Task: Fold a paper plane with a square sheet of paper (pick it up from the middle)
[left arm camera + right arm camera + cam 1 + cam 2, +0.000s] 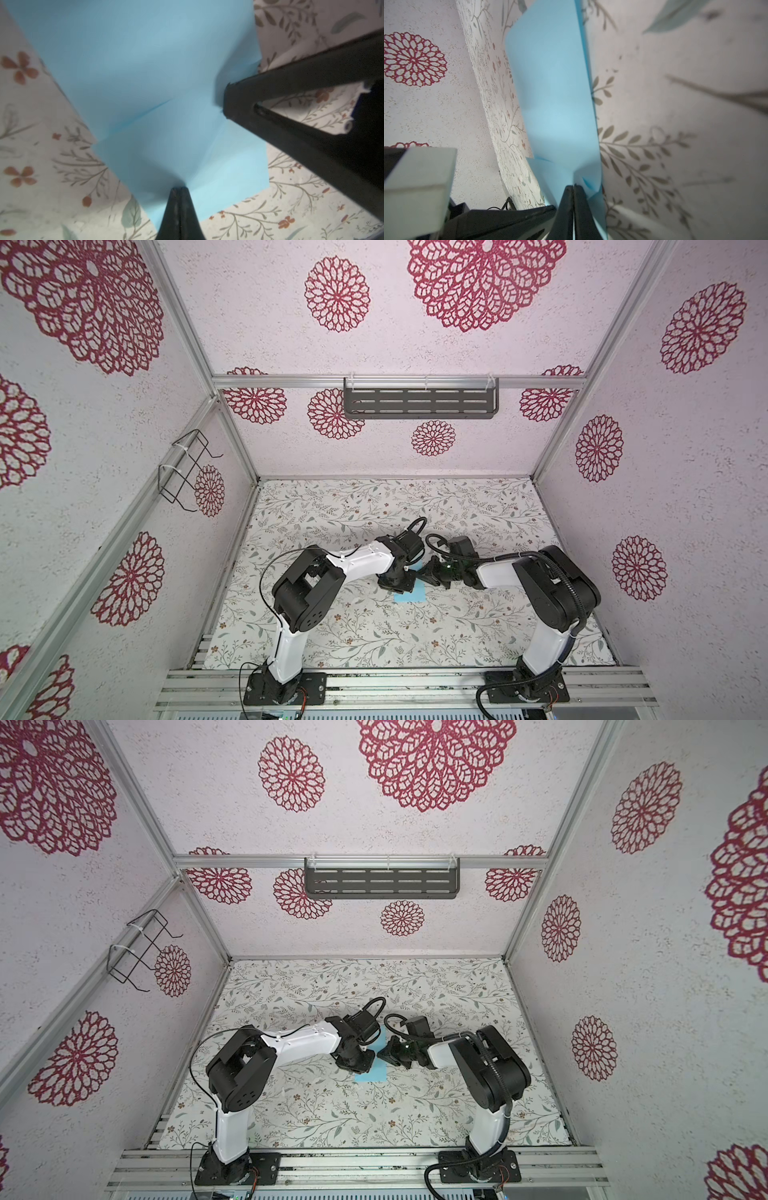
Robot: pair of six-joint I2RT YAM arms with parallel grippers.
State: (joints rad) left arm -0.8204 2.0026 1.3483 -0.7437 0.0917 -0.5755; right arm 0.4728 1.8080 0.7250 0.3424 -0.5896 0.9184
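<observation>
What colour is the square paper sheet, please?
The paper sheet is plain light blue, clearest in the left wrist view.

Creased light-blue square sheet of paper [411, 594], mid-scene, partly raised.

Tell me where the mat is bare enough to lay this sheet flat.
Bare: the mat strip between the arms and the back wall, and the strip between the arm bases near the front rail. Crowded: the middle, where left fingers and right fingers pinch the sheet.
</observation>
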